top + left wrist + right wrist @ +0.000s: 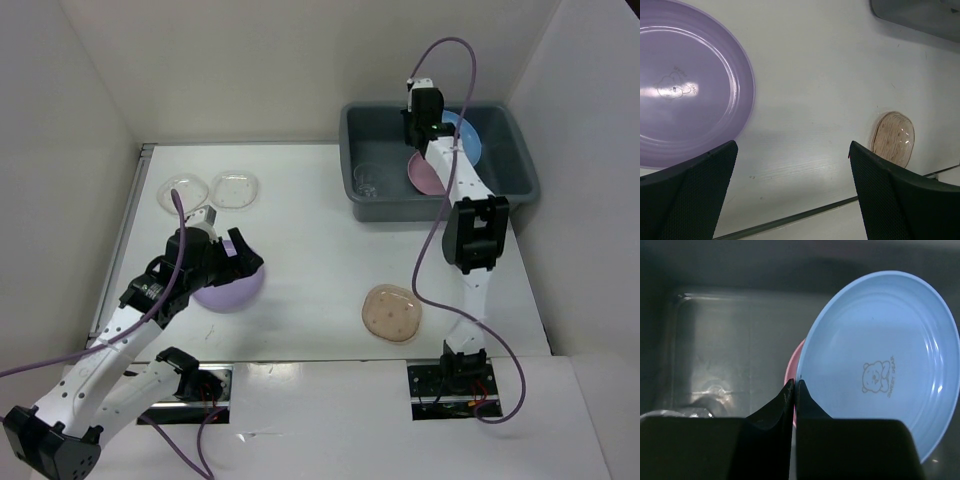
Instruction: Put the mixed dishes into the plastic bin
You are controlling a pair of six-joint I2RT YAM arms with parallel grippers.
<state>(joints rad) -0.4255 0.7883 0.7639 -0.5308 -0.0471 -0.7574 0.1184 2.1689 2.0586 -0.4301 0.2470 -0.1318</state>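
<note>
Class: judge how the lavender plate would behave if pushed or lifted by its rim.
The lavender plate looks glossy, so it probably slides easily. Its shallow, flat form should not roll. Thin plastic rim: likely stiff, light.

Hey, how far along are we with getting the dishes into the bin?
Done: the pink plate is in the bin. In hand: the right gripper is shut at the blue plate's rim inside the bin, and the left gripper hovers open by the lavender plate. Left: the lavender plate, the tan plate and two clear plates, all on the table.
</note>
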